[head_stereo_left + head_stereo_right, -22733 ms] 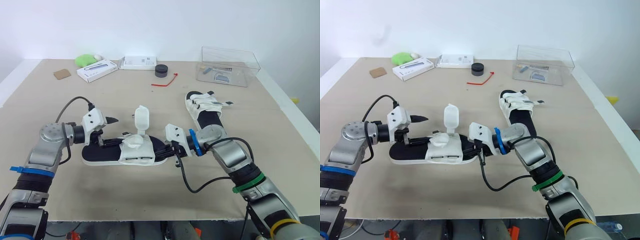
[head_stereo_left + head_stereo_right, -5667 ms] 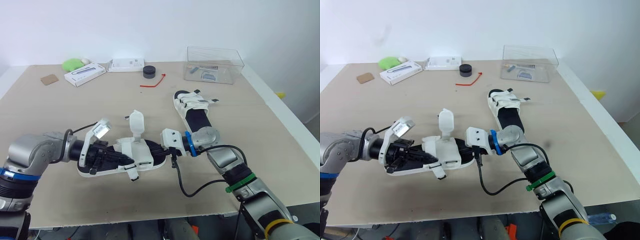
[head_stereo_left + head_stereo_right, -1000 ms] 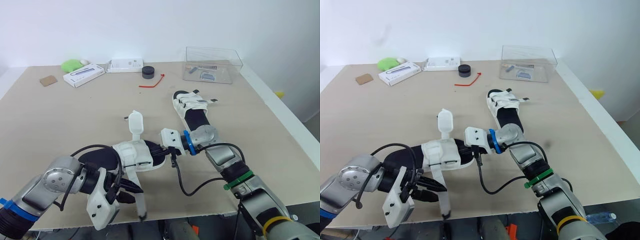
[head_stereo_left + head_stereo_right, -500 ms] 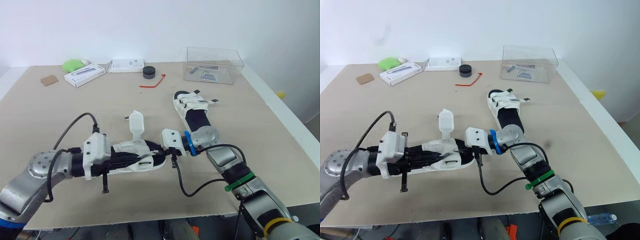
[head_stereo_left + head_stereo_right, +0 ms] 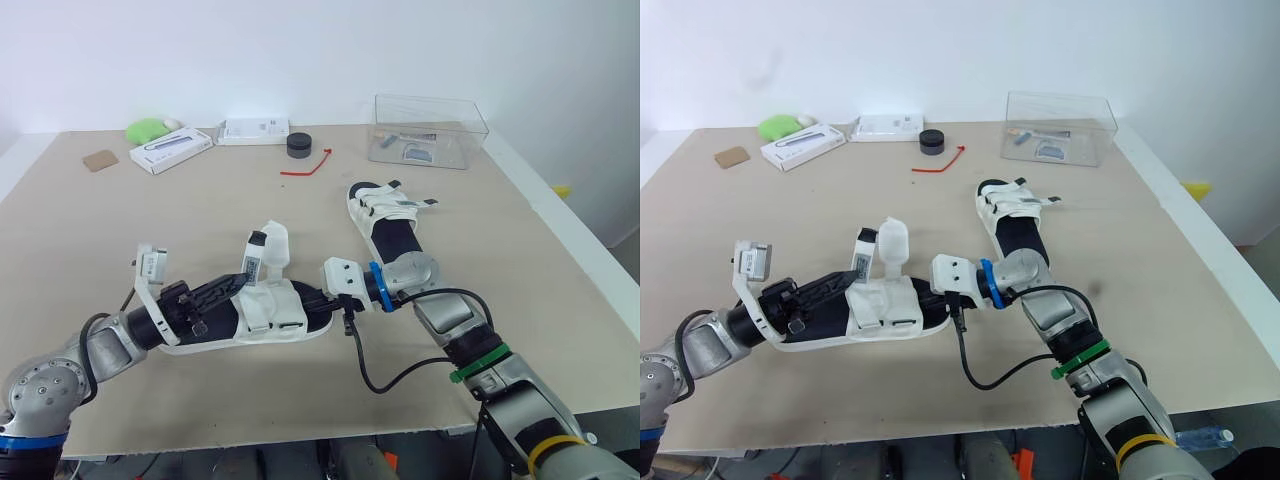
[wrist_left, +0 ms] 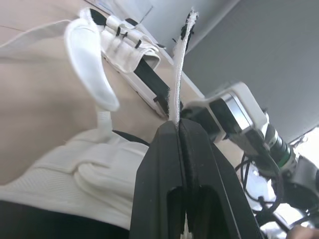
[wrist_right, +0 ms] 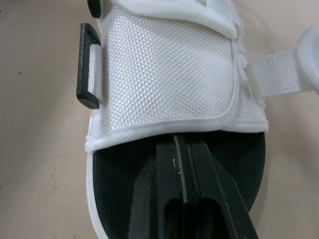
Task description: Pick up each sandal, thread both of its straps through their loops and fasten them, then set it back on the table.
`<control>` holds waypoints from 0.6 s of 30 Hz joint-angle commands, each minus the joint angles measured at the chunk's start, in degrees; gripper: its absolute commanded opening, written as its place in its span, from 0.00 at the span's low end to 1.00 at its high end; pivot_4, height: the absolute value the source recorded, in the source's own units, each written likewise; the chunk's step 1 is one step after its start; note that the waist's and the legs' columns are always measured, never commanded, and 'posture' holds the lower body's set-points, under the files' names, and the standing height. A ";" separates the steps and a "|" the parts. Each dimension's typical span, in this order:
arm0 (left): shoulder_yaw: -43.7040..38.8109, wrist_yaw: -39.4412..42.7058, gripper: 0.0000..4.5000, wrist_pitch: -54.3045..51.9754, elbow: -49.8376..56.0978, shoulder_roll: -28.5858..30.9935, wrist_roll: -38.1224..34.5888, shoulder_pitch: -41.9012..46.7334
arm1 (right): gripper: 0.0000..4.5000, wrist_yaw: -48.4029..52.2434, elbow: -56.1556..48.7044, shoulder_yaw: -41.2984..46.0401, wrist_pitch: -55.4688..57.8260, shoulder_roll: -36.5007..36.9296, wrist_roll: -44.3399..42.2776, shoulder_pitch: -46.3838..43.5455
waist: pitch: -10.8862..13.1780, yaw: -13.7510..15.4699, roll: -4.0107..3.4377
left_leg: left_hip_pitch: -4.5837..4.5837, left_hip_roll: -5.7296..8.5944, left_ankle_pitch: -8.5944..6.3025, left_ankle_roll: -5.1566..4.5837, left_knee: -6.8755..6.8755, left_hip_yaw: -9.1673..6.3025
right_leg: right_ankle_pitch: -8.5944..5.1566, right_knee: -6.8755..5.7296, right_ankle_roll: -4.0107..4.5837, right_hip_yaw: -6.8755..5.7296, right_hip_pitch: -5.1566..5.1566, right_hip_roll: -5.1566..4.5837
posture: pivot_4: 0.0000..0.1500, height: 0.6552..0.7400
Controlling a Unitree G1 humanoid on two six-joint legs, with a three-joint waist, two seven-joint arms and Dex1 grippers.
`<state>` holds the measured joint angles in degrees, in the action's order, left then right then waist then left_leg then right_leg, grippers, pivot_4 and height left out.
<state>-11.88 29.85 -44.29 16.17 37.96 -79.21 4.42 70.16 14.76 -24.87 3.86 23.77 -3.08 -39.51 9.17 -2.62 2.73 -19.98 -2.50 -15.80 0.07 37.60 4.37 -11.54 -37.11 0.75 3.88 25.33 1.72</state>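
Observation:
A white-strapped sandal with a black sole (image 5: pixel 255 318) lies on the table in front of me. My left gripper (image 5: pixel 242 284) reaches over it from the heel side and is shut on one of its white straps (image 6: pixel 175 84), which it holds upright above the upper. A second strap tab (image 5: pixel 275 243) stands up just behind. My right gripper (image 7: pixel 181 149) is shut and rests on the toe end of the same sandal's sole, and appears at the toe (image 5: pixel 322 300) from the head. The other sandal (image 5: pixel 392 225) lies farther right with its straps across its upper.
At the back stand a clear plastic box (image 5: pixel 428 130), a black round object (image 5: pixel 298 145), a red tie (image 5: pixel 305 165), two white boxes (image 5: pixel 168 149) (image 5: pixel 255 128), a green object (image 5: pixel 148 129) and a brown card (image 5: pixel 98 160). The table's front edge runs close below my arms.
My left gripper has turned, risen and shut on the strap, which is now standing up over the upper. The right gripper has stayed put.

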 commanded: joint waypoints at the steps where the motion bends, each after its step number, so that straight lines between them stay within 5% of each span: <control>1: -3.27 -1.34 0.00 0.07 -1.70 -1.86 -0.24 1.17 | 0.00 0.32 2.74 -1.88 1.45 1.70 3.67 0.90 | -0.01 0.00 0.01 | 0.00 0.01 0.00 0.00 0.00 0.01 | 0.00 0.00 -0.01 0.01 0.00 -0.01 | 1.00 1.00; 18: -2.88 -3.41 0.00 -3.52 -5.37 -6.60 4.14 3.00 | 0.00 0.41 2.44 -1.79 2.00 1.75 3.54 0.82 | -0.02 -0.02 0.04 | -0.05 0.07 0.00 0.00 0.00 -0.01 | 0.08 0.01 -0.14 0.04 0.00 -0.05 | 1.00 1.00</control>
<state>-13.40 26.65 -47.66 10.74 30.93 -76.01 6.65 70.62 14.83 -24.93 4.09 23.98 -3.05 -39.84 9.14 -2.63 2.77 -20.03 -2.43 -15.80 0.08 37.60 4.35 -11.47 -37.10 0.62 3.92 25.33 1.67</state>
